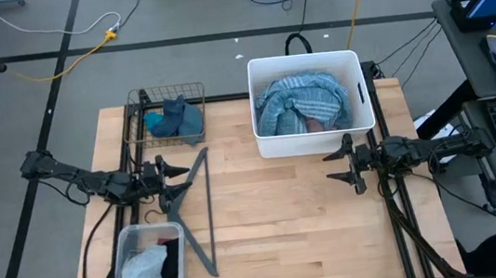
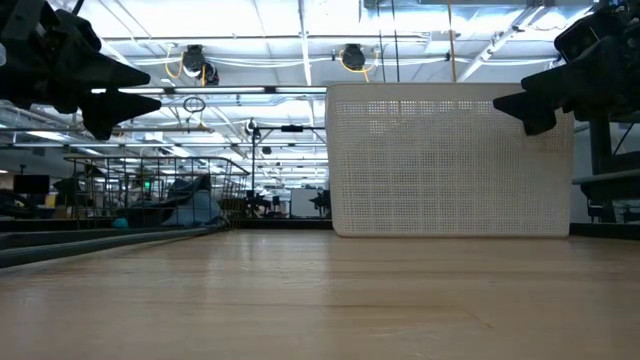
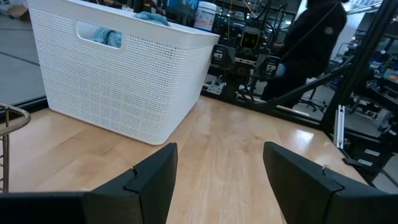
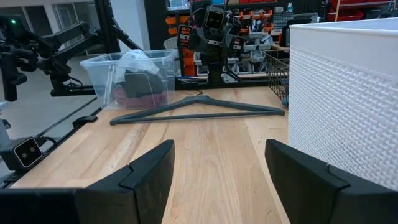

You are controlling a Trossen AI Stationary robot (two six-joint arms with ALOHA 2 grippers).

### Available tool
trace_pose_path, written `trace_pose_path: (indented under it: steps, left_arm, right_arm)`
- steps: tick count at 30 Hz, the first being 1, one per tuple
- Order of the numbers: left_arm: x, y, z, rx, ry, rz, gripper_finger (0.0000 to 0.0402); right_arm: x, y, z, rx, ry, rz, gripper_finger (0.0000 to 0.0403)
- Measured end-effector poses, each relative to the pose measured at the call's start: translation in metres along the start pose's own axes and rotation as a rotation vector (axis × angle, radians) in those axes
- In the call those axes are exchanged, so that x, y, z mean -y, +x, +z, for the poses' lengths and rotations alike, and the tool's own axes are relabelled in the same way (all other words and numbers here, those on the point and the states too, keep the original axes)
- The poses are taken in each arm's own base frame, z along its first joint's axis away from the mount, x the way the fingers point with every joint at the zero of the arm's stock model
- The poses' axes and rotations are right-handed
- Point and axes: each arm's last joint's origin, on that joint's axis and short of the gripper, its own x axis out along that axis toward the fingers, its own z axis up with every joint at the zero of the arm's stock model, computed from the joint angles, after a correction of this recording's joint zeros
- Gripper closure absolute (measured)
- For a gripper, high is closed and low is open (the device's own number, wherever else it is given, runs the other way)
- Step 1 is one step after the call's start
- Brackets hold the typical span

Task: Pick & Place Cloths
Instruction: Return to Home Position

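Observation:
A blue striped cloth [image 1: 305, 103] lies bunched inside the white basket [image 1: 361, 98] at the table's far side; a bit of it shows through the basket's handle hole [image 3: 102, 35]. Teal and dark blue cloths [image 1: 176, 119] sit in the wire basket [image 1: 136, 105]. Pale grey-blue, black and maroon cloths [image 1: 149, 270] fill the clear plastic bin [image 1: 126, 239], also seen in the right wrist view [image 4: 134, 74]. My left gripper [image 1: 176, 169] hovers open at the table's left, above the hanger. My right gripper [image 1: 338, 166] hovers open at the right, near the white basket.
A grey plastic hanger [image 1: 193, 211] lies flat on the wood between the wire basket and the bin, also in the right wrist view [image 4: 199, 109]. Bare wood spreads over the table's middle and near right. A person in dark clothes [image 3: 311, 37] stands beyond the right edge.

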Motion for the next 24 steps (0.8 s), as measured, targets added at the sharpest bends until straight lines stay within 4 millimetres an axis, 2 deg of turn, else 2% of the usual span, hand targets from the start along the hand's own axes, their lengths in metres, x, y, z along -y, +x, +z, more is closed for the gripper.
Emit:
trace_pose_path:
  steps: [24]
  left_arm:
    - [0.0000,0.0000,0.0000,0.000,0.000,0.000,0.0158]
  right_arm:
    - [0.0000,0.0000,0.0000,0.000,0.000,0.000,0.0157]
